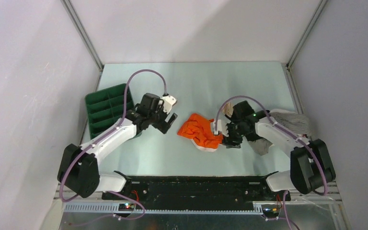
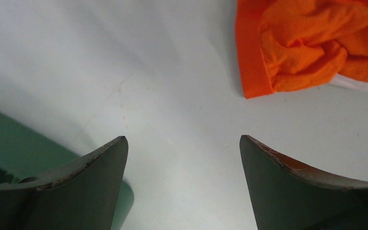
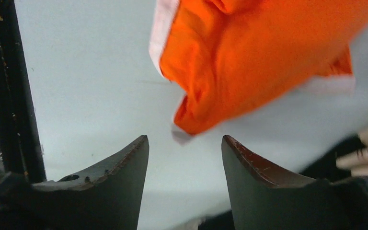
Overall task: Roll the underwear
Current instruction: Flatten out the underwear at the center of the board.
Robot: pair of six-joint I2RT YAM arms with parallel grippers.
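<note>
The orange underwear (image 1: 199,129) lies crumpled in a heap at mid-table, with a white band along its near edge. My left gripper (image 1: 170,122) stands just left of it, open and apart from the cloth. In the left wrist view the underwear (image 2: 311,43) sits ahead and to the right of the left gripper (image 2: 182,139), which has only bare table between its fingers. My right gripper (image 1: 224,137) is at the heap's right edge. In the right wrist view the right gripper (image 3: 185,139) has its jaws partly apart and empty. A corner of the underwear (image 3: 268,52) hangs just beyond its tips.
A green compartment tray (image 1: 106,109) stands at the left, and its corner (image 2: 9,143) shows beside my left finger. Striped cloth (image 1: 294,122) and a grey piece (image 1: 263,146) lie behind the right arm. A black rail (image 1: 196,184) runs along the near edge.
</note>
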